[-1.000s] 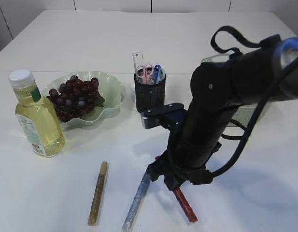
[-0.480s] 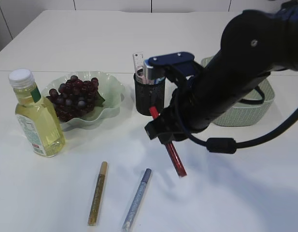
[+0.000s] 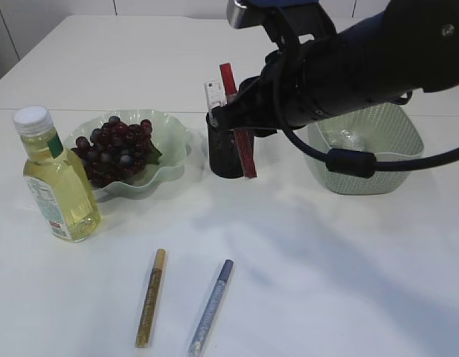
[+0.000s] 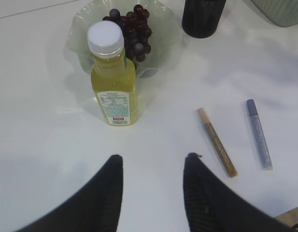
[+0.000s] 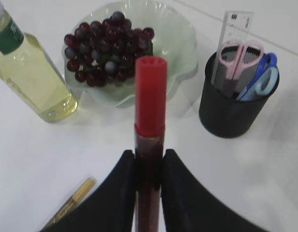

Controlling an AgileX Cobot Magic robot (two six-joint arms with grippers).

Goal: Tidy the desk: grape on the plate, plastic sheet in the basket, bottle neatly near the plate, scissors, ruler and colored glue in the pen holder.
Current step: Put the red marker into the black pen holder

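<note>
Two glue sticks lie flat on the white table (image 3: 348,268) in front of the pen holder (image 3: 228,152): a gold glue stick (image 3: 150,297) and, just beside it, a silver glue stick (image 3: 211,306). My right gripper (image 5: 149,166) is squeezed tight on the red glue stick (image 5: 149,121), which hangs in the air just in front of the pen holder, tilted, cap end up. Inside the holder stand the scissors (image 5: 240,60) and the ruler (image 5: 231,36), so little room is left in there. Left of the holder sits the plate (image 3: 173,141) with the grapes (image 3: 114,149) on it, and the bottle (image 3: 54,178) stands touching the plate's left rim. Right of the holder is the basket (image 3: 393,152) with the plastic sheet (image 3: 348,140) in it. My left gripper (image 4: 151,166) has its fingers apart over bare table near the bottle.
</note>
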